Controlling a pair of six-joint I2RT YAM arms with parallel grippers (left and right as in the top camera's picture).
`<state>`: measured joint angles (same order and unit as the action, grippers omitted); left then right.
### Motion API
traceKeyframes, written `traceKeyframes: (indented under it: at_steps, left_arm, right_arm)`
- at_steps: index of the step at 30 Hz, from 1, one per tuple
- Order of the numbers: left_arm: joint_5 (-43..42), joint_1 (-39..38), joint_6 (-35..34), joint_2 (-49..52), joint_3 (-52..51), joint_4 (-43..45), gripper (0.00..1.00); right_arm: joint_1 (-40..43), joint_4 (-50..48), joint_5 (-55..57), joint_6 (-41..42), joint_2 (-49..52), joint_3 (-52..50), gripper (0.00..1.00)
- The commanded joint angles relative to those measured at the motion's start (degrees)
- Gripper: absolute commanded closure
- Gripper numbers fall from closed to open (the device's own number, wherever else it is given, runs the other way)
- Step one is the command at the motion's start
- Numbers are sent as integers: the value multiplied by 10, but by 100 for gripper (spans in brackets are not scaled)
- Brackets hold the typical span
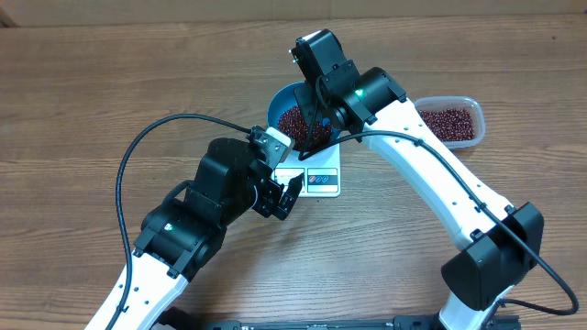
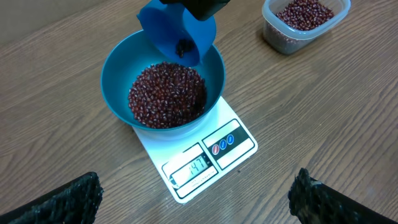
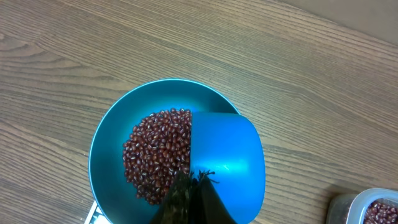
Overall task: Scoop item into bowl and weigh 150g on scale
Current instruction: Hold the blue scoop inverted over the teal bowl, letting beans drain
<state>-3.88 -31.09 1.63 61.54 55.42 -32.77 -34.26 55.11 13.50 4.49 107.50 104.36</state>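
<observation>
Beans (image 2: 166,93) heap in one blue bowl (image 2: 117,65), which sits on one white scale (image 2: 239,142) near the tabletop's middle. The scale's far part is hidden under the bowl, and its display digits are blurry. More beans fill one clear tub (image 2: 281,38) toward the right edge. The right gripper (image 3: 186,199), reaching down over the bowl, clamps one tilted blue scoop (image 3: 227,155) whose handle is hidden. The left gripper (image 2: 193,202) hovers near the scale, jaws wide.
</observation>
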Motion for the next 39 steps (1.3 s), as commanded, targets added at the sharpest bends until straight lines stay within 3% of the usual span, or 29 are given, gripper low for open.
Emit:
traceKeyframes:
  at_steps: [1,39]
  left_arm:
    - [0,1,-4,2,-3,0,0]
    - [0,1,-3,2,-3,0,0]
  right_arm:
    - [-2,-4,6,2,-27,22,96]
    - [-2,5,6,2,-27,22,96]
